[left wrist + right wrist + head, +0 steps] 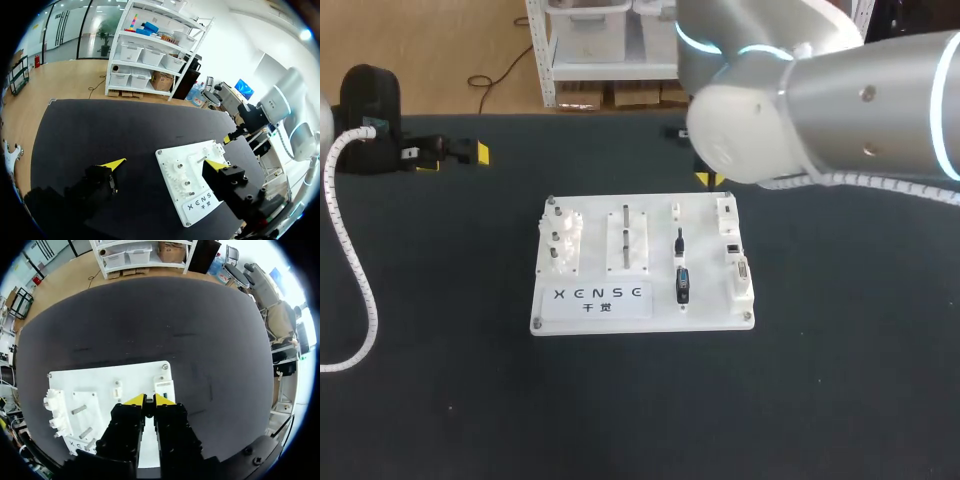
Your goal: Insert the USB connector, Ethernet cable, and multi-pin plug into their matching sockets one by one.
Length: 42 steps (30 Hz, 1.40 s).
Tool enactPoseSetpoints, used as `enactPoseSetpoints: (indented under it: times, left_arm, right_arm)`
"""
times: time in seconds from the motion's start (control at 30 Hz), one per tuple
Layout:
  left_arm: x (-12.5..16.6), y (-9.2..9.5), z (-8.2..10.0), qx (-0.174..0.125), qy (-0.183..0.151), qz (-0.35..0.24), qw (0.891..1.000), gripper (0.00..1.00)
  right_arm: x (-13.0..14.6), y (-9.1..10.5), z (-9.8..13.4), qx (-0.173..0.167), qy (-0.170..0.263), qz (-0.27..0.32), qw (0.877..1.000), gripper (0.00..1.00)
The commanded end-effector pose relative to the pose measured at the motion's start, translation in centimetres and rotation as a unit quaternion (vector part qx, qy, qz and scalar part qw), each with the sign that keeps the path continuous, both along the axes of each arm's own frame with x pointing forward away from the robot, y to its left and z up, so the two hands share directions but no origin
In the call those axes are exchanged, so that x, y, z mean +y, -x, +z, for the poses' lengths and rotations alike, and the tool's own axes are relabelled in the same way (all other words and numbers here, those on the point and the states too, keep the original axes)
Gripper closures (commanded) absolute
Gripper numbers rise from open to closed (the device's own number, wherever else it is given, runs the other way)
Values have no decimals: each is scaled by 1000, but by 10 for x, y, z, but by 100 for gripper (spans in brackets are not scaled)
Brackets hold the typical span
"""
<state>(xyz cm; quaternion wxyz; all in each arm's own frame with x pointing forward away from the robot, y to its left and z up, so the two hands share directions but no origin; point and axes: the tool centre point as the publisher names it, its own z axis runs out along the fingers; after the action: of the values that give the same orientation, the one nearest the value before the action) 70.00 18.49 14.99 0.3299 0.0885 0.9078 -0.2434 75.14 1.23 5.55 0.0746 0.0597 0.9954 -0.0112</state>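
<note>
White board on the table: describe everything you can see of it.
The white board looks plastic, rectangular, lying flat on the dark table, screws at its corners. Left: a block of gear-like pieces. Middle: a block with three metal pins. Right of that, two dark plugs in line. Right edge: white sockets. Near edge: a printed label. Only the table is seen touching it.

Right pincer over white socket board on black table, yellow tips close together.

head: high behind, looking down | left wrist: oblique, farther | right wrist: close above — board shared
</note>
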Motion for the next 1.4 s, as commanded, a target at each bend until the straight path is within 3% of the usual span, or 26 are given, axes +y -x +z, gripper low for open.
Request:
enactPoseSetpoints:
  times: [0.03,1.4]
  left_arm:
    - [0,0,0,0,0,0,1000,0]
    - [0,0,0,0,0,0,1000,0]
  right_arm:
    - [-15,6,-4,-40,-3,2,999,100]
    - [-20,7,-31,-15,18,1,1000,100]
